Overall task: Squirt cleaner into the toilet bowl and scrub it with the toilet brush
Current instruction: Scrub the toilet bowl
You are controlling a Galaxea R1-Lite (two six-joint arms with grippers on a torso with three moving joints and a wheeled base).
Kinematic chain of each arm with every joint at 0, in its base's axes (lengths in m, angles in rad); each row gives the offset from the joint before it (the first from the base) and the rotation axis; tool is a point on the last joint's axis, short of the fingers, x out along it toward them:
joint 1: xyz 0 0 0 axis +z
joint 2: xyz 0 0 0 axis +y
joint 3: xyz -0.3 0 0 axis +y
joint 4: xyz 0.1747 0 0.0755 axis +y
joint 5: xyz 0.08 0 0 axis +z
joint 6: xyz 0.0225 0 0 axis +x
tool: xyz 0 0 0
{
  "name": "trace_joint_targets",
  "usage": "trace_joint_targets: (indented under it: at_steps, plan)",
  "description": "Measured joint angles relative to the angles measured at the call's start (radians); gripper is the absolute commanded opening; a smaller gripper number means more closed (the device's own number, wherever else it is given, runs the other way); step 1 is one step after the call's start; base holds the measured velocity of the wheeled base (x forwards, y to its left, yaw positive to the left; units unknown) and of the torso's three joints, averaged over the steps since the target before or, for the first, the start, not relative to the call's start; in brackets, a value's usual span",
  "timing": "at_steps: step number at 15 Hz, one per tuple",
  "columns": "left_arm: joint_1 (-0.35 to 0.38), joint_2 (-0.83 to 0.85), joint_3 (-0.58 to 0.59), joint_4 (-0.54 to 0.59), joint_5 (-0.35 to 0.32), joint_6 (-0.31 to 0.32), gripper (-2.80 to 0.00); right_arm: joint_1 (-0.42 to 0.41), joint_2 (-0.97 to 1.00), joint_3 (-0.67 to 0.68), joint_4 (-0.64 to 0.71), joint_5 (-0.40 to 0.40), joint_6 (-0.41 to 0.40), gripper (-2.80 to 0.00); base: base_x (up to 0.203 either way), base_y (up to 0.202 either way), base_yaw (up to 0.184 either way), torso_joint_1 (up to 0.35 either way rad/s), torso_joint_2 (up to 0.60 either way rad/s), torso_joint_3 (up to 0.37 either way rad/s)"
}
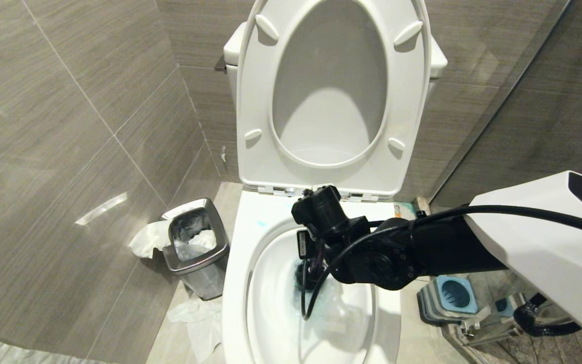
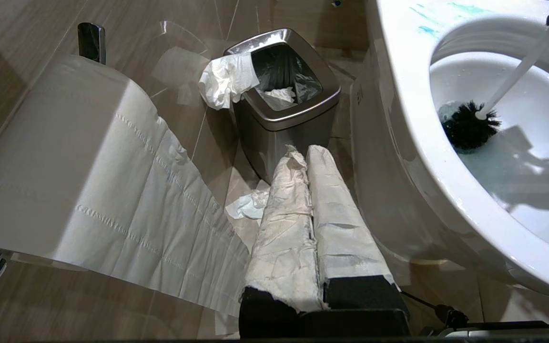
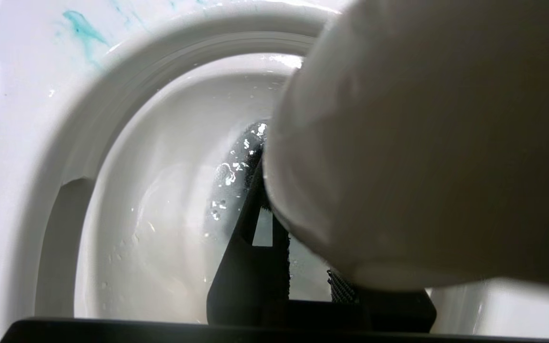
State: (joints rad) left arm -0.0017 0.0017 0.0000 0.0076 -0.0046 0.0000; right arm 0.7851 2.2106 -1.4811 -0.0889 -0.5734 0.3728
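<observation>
The white toilet bowl (image 1: 237, 283) stands with seat and lid raised. My right gripper (image 1: 312, 255) reaches down into it from the right, shut on the toilet brush's white handle (image 2: 517, 76). The black bristle head (image 2: 470, 126) rests low against the inner wall, at the edge of the blue-tinted water (image 2: 489, 159). Turquoise cleaner smears (image 2: 427, 29) mark the rim. In the right wrist view the handle's rounded end (image 3: 422, 143) fills the frame between my gripper's (image 3: 298, 209) black fingers (image 3: 250, 247), with the bristles (image 3: 243, 157) below. My left gripper (image 2: 305, 152), paper-wrapped, hangs shut and empty beside the bowl (image 2: 398, 95).
A small steel bin (image 1: 195, 247) with tissue over its edge stands left of the toilet, with crumpled paper (image 1: 195, 311) on the floor. The square blue-grey brush holder (image 1: 453, 296) sits on the floor at the right. A toilet paper roll (image 2: 60, 157) hangs close to the left arm.
</observation>
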Motion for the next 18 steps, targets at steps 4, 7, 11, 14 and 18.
trace_joint_targets:
  at_steps: [4, 7, 11, 14, 18]
  plan:
    - [0.0, 0.0, 0.0, 0.0, -0.001, 0.0, -2.8, 0.027, -0.106, 0.046, 0.041, 0.0, -0.006, -2.8, 0.0, 0.0, 0.0, 0.0, 0.0, 0.0]
    - [0.0, 0.0, 0.0, 0.0, -0.001, 0.0, -2.8, 0.082, -0.238, 0.1, 0.118, -0.008, -0.019, -2.8, 0.0, 0.0, 0.0, 0.0, 0.0, 0.0]
    - [0.0, 0.0, 0.0, 0.0, -0.001, 0.0, -2.8, 0.121, -0.33, 0.029, 0.289, -0.04, -0.031, -2.8, 0.0, 0.0, 0.0, 0.0, 0.0, 0.0]
    - [0.0, 0.0, 0.0, 0.0, 0.0, 0.001, -2.8, 0.148, -0.32, -0.029, 0.313, -0.052, -0.027, -2.8, 0.0, 0.0, 0.0, 0.0, 0.0, 0.0]
    - [0.0, 0.0, 0.0, 0.0, 0.0, 0.0, -2.8, 0.178, -0.289, -0.056, 0.313, -0.054, 0.012, -2.8, 0.0, 0.0, 0.0, 0.0, 0.0, 0.0]
